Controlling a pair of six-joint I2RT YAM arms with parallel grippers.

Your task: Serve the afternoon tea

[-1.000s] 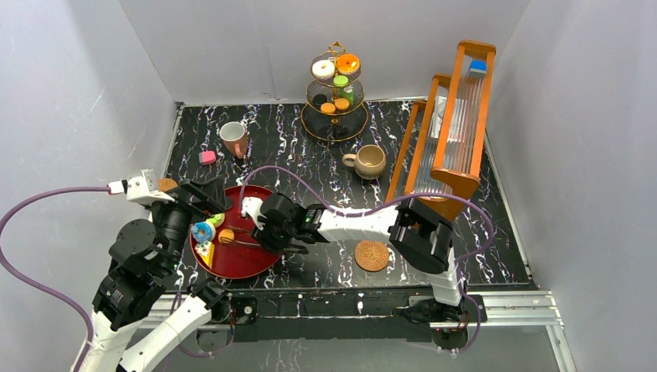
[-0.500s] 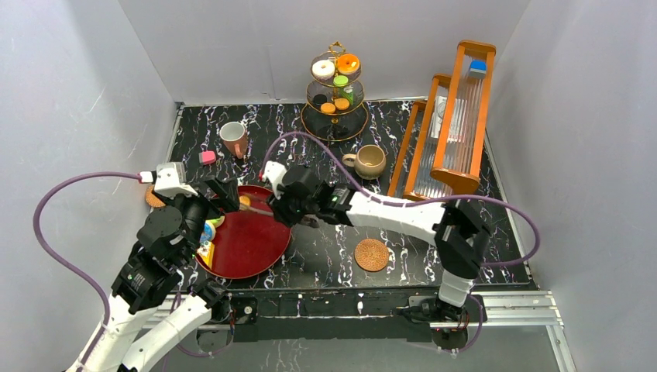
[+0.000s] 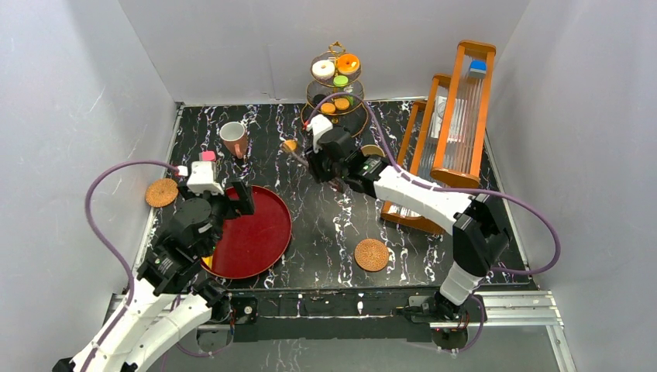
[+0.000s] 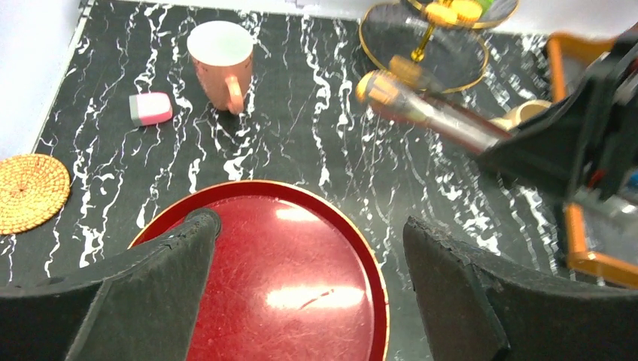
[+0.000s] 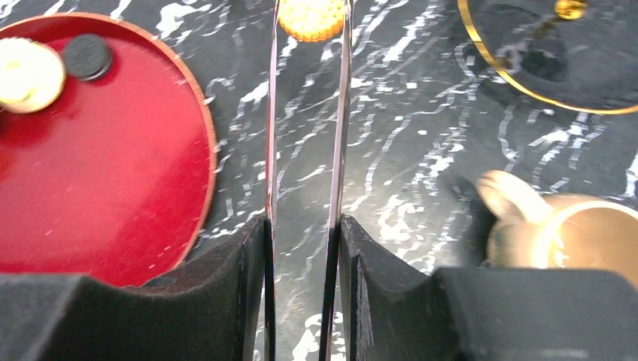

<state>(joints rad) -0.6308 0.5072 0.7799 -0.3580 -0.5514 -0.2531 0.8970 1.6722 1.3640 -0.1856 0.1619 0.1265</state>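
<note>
An orange cookie (image 5: 312, 19) sits pinched at the tips of the silver tongs (image 5: 271, 150), straight ahead of the right jaws, which are half closed on the tongs' arms. Bare desk (image 5: 406, 150) lies beneath. The gold stand (image 5: 579, 68) is ahead to their right, the beige mug (image 5: 579, 241) close on the right, and the red tray (image 5: 113, 173) on the left. The left jaws gape wide and empty over that tray, with the pink mug (image 4: 220, 64) ahead of them
</note>
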